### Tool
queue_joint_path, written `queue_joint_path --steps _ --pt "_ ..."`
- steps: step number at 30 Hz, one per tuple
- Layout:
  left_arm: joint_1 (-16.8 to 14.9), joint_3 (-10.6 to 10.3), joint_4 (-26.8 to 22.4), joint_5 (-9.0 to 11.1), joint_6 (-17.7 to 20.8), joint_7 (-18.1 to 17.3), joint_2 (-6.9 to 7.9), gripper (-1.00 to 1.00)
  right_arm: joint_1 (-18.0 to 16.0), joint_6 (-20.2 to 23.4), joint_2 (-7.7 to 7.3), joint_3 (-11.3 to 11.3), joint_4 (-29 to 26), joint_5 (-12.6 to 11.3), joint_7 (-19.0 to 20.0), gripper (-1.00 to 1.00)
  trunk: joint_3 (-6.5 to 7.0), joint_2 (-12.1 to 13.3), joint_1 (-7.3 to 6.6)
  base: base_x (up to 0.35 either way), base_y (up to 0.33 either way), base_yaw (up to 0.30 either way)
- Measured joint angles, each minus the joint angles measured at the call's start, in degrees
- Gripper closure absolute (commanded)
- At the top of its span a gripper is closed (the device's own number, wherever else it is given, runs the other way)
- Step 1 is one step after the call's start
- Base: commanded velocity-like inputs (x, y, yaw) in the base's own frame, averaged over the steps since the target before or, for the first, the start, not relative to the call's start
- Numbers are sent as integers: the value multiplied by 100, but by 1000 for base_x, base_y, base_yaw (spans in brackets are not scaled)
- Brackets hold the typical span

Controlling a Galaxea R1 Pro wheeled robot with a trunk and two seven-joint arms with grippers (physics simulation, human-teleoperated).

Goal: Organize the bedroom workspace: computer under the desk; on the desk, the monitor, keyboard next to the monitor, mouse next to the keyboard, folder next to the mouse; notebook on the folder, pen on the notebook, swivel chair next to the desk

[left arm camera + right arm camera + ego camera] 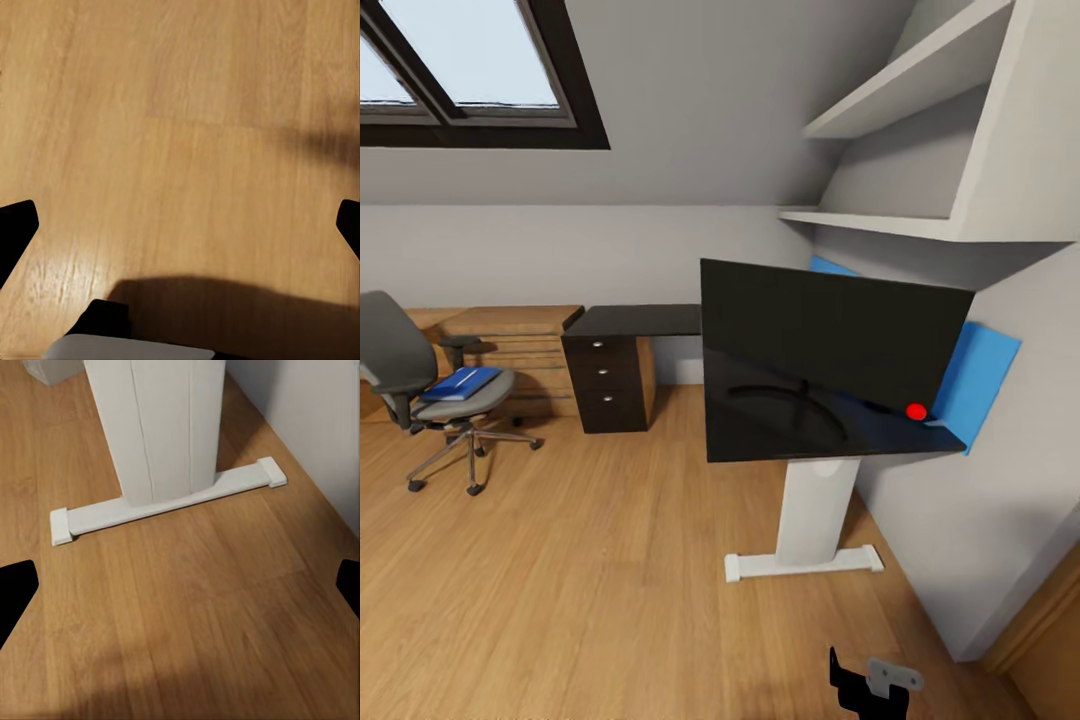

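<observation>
On the swivel chair [430, 395] far across the room, the blue folder [460, 383] waits, the desk [830, 420] holds a monitor [830, 345], and both grippers hang spread and empty.

Not much of the robot itself on show. In the head view there's a small black bracket-like part [848, 684] with a light grey plate [893, 676] bolted beside it — a couple of dark screw holes in the plate. Both wrist views catch matte black fingers [16, 229] at the edges — blunt, rounded tips [15, 589]. The left wrist view also has a pale grey curved body piece [127, 348] with a black block on it.
</observation>
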Motion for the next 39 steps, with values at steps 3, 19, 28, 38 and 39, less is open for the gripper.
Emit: queue_joint_path --steps 3,19,28,38,39 --pt "0 1 0 7 10 -3 1 -100 0 1 5 1 0 0 0 -100 54 120 -66 -15 -12 0" --pt "0 0 35 21 362 -69 -2 -100 0 -15 9 1 0 -3 0 -100 341 762 -418 0 0 0" --pt "0 0 35 21 369 -69 18 -100 0 -16 9 -2 0 -18 -8 -100 503 1123 -616 0 0 0" --pt "-5 7 28 14 350 -63 40 -100 -1 -28 -113 -13 -16 -35 -13 -100 683 1525 -835 0 0 0" --pt "-5 8 28 14 349 -59 41 -100 -1 -29 -144 -15 -25 -37 -13 -100 701 1565 -857 0 0 0"
